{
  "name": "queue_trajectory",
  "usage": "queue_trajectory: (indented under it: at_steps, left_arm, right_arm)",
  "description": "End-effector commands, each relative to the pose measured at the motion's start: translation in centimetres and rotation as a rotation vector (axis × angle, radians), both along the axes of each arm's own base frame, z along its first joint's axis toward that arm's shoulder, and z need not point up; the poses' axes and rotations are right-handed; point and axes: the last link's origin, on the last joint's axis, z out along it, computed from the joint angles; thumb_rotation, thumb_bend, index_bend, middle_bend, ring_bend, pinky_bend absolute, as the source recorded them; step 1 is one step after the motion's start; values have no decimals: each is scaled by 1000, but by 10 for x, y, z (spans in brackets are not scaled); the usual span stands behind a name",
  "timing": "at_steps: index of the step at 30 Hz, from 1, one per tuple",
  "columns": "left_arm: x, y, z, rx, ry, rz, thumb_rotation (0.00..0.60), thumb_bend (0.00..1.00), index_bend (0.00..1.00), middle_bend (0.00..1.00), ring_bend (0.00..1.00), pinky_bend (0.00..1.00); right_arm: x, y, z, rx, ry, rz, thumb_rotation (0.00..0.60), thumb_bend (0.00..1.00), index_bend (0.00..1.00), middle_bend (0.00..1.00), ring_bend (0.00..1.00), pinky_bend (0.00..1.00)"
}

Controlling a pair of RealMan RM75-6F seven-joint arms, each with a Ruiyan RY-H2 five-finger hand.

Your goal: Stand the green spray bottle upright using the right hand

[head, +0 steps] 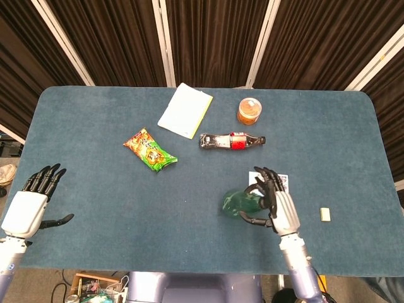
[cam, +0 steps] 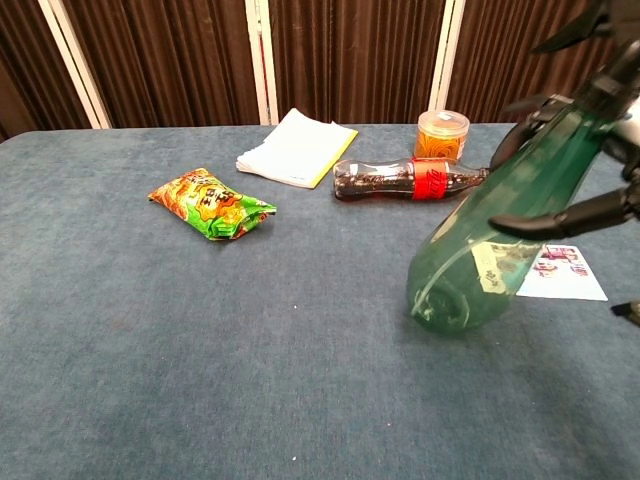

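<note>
Chest view: the bottle is gripped by the right hand, tilted, base low over the table near a card. If released tilted, it could topple or roll. The left hand is spread, empty.

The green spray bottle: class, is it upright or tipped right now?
Tipped. The green spray bottle slants in the right hand, base low, top high.
</note>
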Motion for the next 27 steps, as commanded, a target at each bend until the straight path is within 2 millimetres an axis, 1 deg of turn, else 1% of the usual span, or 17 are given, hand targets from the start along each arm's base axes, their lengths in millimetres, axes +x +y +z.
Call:
queue_trajectory:
  at_steps: [1,8,10,14,16,17,18,19,21,23,24,27]
  left_arm:
    - [-1,0,0,0,0,1,600,71,0,0,0,128]
    - [0,-1,0,1,-1,-1,600,71,0,0,0,129]
    - [-1,-1,0,0,2,3,600,72,0,0,0,129]
    - [-1,-2,-1,-2,4,5,600,82,0,0,0,129]
    - [-1,-2,-1,-3,3,5,600,92,0,0,0,128]
    - [-1,-2,-1,-2,3,5,600,93,0,0,0,128]
    - [-1,-2,0,-1,2,5,600,93,0,0,0,128]
    - [-1,-2,0,1,1,6,600,93,0,0,0,129]
    - [-1,-2,1,1,-3,4,600,93,0,0,0,129]
    - [-2,-2,1,-1,-7,2,600,93,0,0,0,128]
    - [-2,-1,1,-2,-6,2,600,93,0,0,0,128]
    - [-2,-1,0,-2,-1,1,600,93,0,0,0,129]
  right_arm:
    - [-2,-3,-5,17,25,-15,600,421,937,120,0,0]
    - [-4,-12,-12,37,100,-27,600,420,937,118,0,0]
    - [-5,-17,-13,49,144,-33,600,420,937,116,0,0]
    - [-5,-19,-15,62,167,-46,600,420,919,105,0,0]
    - [-5,-19,-15,72,176,-45,600,410,831,74,0,0]
    - [-5,-18,-15,78,177,-42,600,387,737,47,0,0]
    - [-5,-18,-14,80,175,-36,600,355,616,21,0,0]
    - [-4,-17,-13,82,163,-28,600,333,528,10,0,0]
    - [-4,-15,-12,91,157,-16,600,288,232,0,0,0]
    - [-5,-14,-9,98,166,-7,600,261,51,0,0,0]
    - [-4,-13,-8,97,171,-2,600,249,9,0,0,0]
    - [-4,-10,-7,116,187,9,600,217,0,0,0,0]
